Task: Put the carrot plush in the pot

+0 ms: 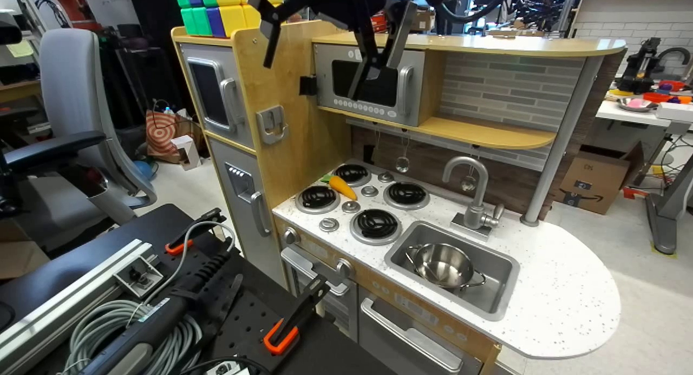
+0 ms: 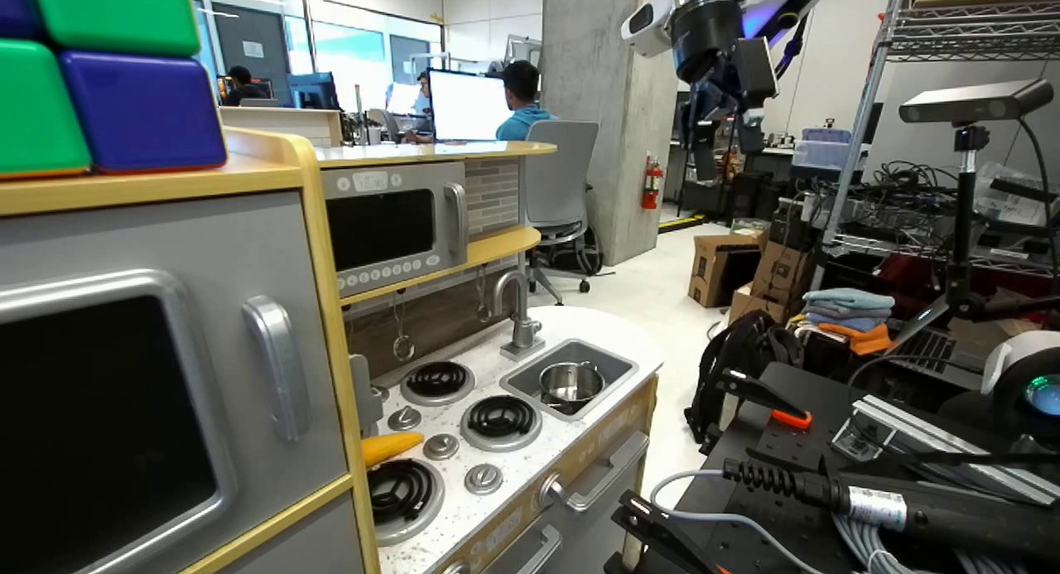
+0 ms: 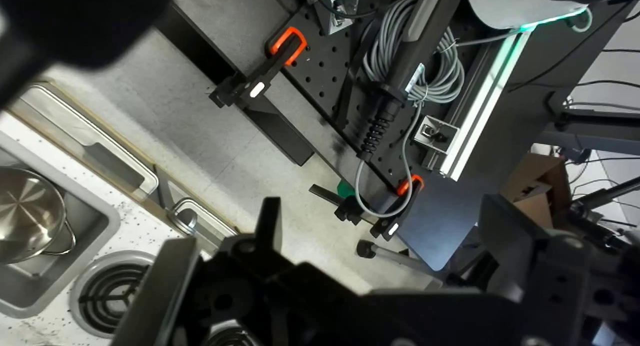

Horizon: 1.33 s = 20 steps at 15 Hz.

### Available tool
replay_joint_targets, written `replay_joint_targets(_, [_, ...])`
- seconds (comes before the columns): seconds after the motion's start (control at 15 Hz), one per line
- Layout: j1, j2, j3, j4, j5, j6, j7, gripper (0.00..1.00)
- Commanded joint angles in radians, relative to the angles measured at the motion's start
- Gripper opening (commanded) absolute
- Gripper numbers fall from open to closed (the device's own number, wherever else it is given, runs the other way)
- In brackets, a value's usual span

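Observation:
The orange carrot plush [image 1: 342,186] with a green top lies on the stove top between the two burners nearest the tall cabinet. It also shows, partly hidden by the cabinet, in an exterior view [image 2: 391,448]; it is out of sight in the wrist view. The shiny silver pot [image 1: 444,265] stands in the grey sink basin [image 1: 506,288], also in an exterior view [image 2: 571,383] and at the left edge of the wrist view [image 3: 30,213]. My gripper [image 2: 729,151] is high above the counter, away from both. In the wrist view its fingers [image 3: 381,211] are wide apart with nothing between them.
A toy microwave [image 1: 365,83] and yellow shelf [image 1: 487,131] overhang the counter's back. A faucet [image 1: 476,196] rises behind the sink. The tall cabinet [image 1: 303,110] walls the stove's side. A black table [image 1: 243,321] with clamps and coiled cable stands in front.

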Motion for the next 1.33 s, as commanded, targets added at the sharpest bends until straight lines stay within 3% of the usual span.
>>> replay_joint_targets(0.0, [-0.033, -0.016, 0.039, -0.021, -0.007, 0.066, 0.013, 1.0])
replay_joint_targets(0.4, [-0.015, 0.011, 0.097, -0.169, 0.014, 0.538, 0.08, 1.0])
replay_joint_targets(0.67, [0.001, 0.097, 0.153, -0.262, 0.119, 0.854, 0.115, 1.0])
replay_joint_targets(0.93, [-0.007, 0.22, 0.241, -0.267, 0.265, 1.049, 0.1, 1.0])
replay_joint_targets(1.27, [-0.048, 0.353, 0.321, -0.211, 0.22, 1.24, 0.166, 1.0])
